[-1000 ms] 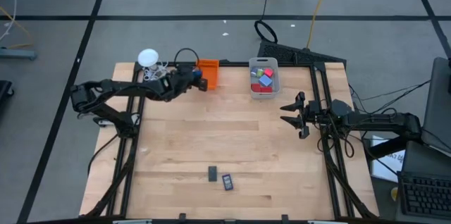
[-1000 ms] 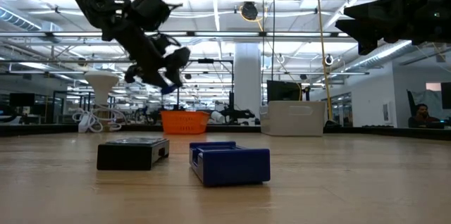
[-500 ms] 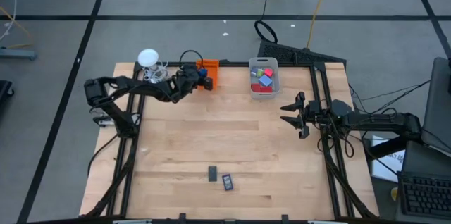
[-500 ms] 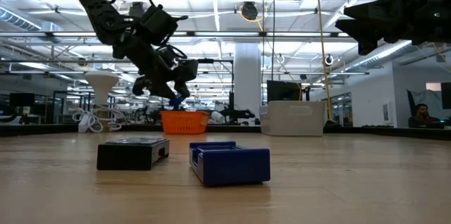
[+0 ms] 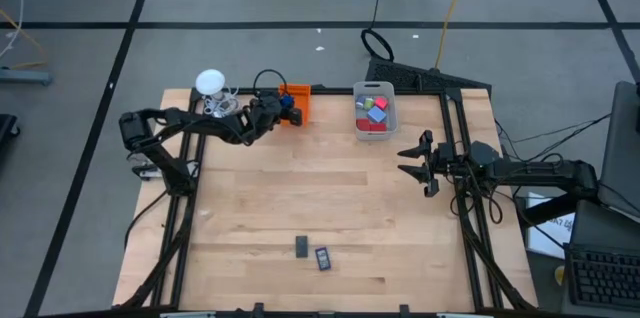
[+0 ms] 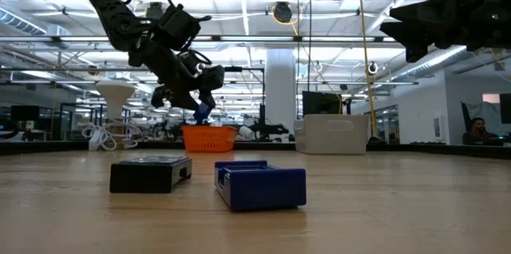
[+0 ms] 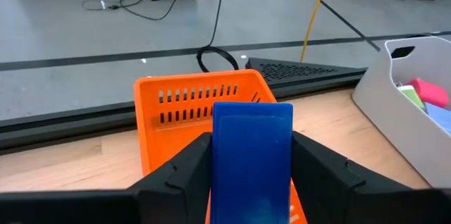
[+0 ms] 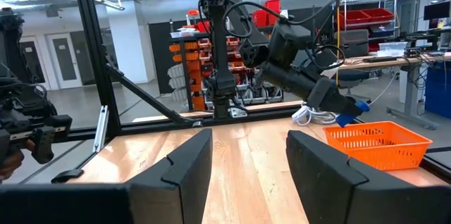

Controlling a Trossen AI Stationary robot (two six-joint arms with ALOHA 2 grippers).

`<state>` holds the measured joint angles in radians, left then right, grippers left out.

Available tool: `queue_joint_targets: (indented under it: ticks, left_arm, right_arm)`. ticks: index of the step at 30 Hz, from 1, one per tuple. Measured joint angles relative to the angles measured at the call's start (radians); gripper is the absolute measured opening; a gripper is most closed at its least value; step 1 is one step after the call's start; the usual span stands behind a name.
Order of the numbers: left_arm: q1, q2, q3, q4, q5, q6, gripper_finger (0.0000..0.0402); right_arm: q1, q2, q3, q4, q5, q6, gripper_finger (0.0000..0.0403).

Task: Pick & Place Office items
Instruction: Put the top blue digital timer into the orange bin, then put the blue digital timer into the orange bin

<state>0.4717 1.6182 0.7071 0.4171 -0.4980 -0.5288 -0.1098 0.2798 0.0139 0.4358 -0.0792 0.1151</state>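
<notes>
- The desk (image 5: pixel 320 198) is a pale wooden top with a dark frame along its edges; both arms reach in over it from opposite sides.
- The left arm stretches from the desk's left edge toward the far side, elbow bent, wrist tilted down over the orange bin (image 5: pixel 296 103). In the low view it hangs well above the desk surface.
- The right arm is held raised and nearly straight along the right edge, pointing inward, well apart from every item.
- The clear grey bin (image 5: pixel 374 108) stands at the far edge, just right of the orange bin, with red, pink, blue and green pieces (image 5: pixel 374 111) inside it.
- The orange bin is slatted; in the left wrist view its far wall sits directly behind the held piece.
- The white round gadget (image 5: pixel 210 82) sits at the far left corner, beside the left arm's forearm.
- The left gripper (image 7: pixel 252 175) has its fingers pinching a flat blue block (image 7: pixel 252 155), upright between them, poised above the orange bin's rim.
- The right gripper (image 5: pixel 412 164) hovers over bare wood; its fingers (image 8: pixel 184 164) are spread with nothing between them.
- A dark flat rectangle (image 5: pixel 302 247) lies near the desk's front edge, in the middle.
- A small blue block (image 5: pixel 322 258) lies just beside it, slightly nearer the front; the two are close but apart.
</notes>
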Motion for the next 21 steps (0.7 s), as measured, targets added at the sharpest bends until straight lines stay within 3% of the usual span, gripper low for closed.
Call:
queue_joint_targets:
  ticks: [12, 21]
  left_arm:
    - [-0.001, 0.0, 0.0, 0.0, 0.0, 0.002, 0.0202]
    - [-0.001, -0.001, 0.0, 0.001, 0.0, 0.047, 0.0181]
  right_arm:
    - [0.0, 0.0, 0.0, 0.0, 0.0, 0.0, 0.0171]
    - [0.0, 0.0, 0.0, 0.0, 0.0, 0.0, 0.0171]
